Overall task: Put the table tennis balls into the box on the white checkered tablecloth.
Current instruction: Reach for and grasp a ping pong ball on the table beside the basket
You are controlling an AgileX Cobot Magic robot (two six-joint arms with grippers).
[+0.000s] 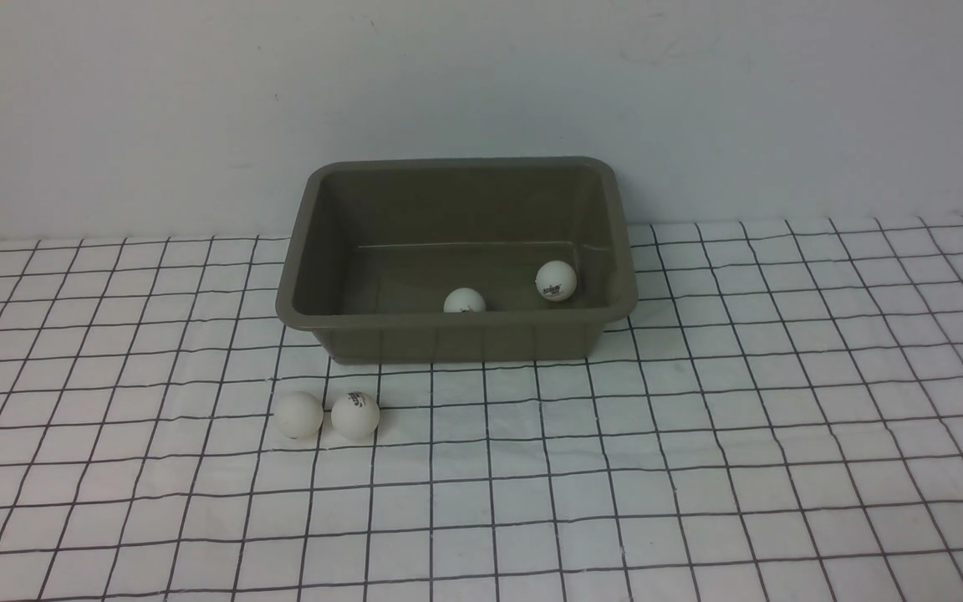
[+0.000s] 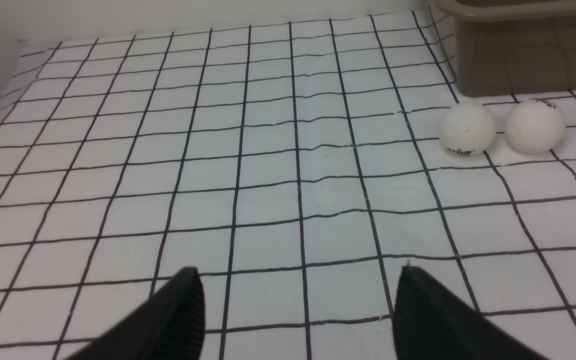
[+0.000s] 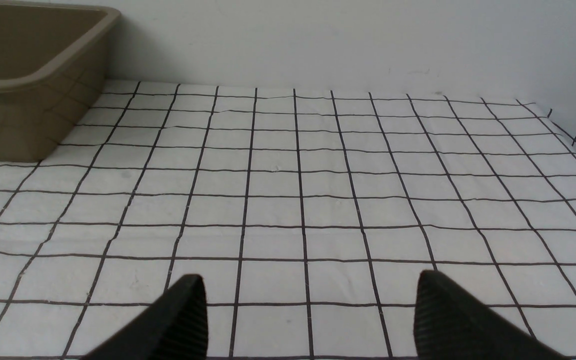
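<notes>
Behind everything rises a pale, plain wall [image 1: 481,84], with a few faint marks on it. Before me spreads the white checkered tablecloth [image 1: 741,468], its thin dark lines wavering where the cloth wrinkles. Near the wall, on the far part of the cloth, sits the box [image 1: 456,339], upright, olive-grey, with a flared rim and rounded corners.

My left gripper [image 2: 298,310] has its fingers well apart, only cloth visible between them; my right gripper [image 3: 310,315] is spread in the same way.

Smallest are the balls. Inside the box, the right ball [image 1: 556,281] bears a dark printed logo too small for me to read. The left ball in the box [image 1: 465,301] is partly hidden by the near wall of the box, which cuts off its dark print. Outside, on the cloth in front of the box's left part, the outer ball [image 1: 298,415] lies just beside the inner ball [image 1: 355,415]. The inner one has dark lettering near its top; the outer one's lettering, low on its side in my left wrist view, is blurred, with a small red mark.
</notes>
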